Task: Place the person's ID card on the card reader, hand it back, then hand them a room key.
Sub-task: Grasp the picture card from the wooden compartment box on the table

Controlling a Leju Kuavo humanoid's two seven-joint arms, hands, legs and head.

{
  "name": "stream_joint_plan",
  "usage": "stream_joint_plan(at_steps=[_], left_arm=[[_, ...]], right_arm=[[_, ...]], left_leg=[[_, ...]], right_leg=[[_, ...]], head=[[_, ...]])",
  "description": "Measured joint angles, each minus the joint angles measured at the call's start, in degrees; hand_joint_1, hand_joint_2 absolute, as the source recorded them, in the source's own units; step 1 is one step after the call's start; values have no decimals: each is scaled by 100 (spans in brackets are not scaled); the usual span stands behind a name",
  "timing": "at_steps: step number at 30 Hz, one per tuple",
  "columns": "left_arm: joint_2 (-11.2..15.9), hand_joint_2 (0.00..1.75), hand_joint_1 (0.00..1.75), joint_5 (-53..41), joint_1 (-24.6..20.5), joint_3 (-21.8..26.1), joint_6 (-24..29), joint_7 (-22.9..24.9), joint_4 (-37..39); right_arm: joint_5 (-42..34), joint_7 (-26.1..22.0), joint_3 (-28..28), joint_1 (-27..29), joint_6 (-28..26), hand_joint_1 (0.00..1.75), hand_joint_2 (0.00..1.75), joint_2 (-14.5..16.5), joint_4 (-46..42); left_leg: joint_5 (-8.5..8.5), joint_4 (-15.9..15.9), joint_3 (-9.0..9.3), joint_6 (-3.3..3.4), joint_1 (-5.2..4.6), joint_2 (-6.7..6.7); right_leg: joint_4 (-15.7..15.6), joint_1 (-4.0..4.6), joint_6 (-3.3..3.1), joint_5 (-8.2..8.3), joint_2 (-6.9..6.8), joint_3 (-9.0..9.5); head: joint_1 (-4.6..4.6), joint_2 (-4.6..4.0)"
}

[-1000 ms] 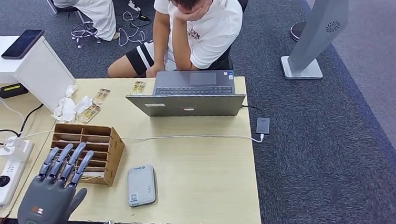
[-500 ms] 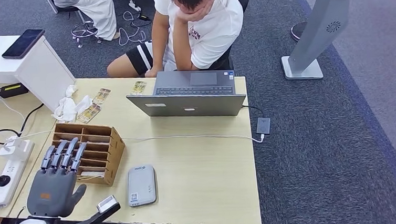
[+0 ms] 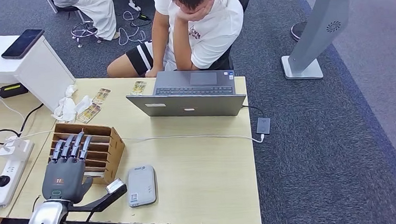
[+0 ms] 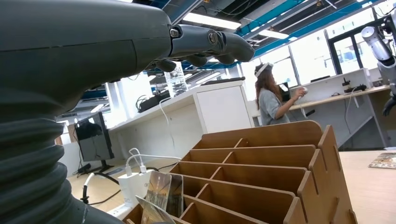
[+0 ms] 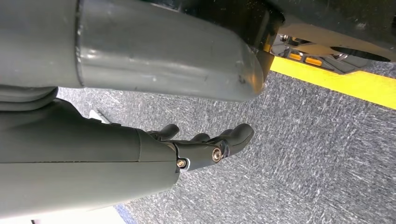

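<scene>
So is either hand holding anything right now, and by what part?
Nothing is held. The left hand hangs open above the wooden organizer, fingers apart and bare. The right hand hangs bare above the floor.

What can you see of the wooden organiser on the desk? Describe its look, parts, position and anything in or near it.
The wooden organiser is a light brown box of thin plywood-like boards, slotted together into rows of open compartments by dividers. It sits on the pale desk near its left side, beside a grey card reader. In the left wrist view a few glossy cards stand in its near compartments. The left hand hovers over it, fingers extended, holding nothing.
</scene>
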Motion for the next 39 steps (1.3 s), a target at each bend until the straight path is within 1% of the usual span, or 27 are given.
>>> stream_joint_plan(at_steps=[10,23,31,39], left_arm=[[-105,175,0,-22,-99,0,-2,9,143],[-116,175,0,-20,-174,2,-1,23,363],[-127,175,0,44,-72,9,-33,58,364],[-120,175,0,166,28,153,-139,67,377]], right_arm=[[4,11,0,-7,4,0,0,0,0],[11,8,0,-8,17,0,0,0,0],[91,17,0,-7,8,0,0,0,0],[115,-9,0,-6,4,0,0,0,0]], left_leg=[[0,0,0,0,0,2],[0,0,0,0,0,2],[0,0,-1,0,0,1],[0,0,-1,0,0,0]], right_leg=[[0,0,0,0,1,-2],[0,0,0,0,1,-1],[0,0,0,0,1,-1],[1,0,0,0,0,0]], head=[[-1,-1],[-1,-1],[0,0],[0,-1]])
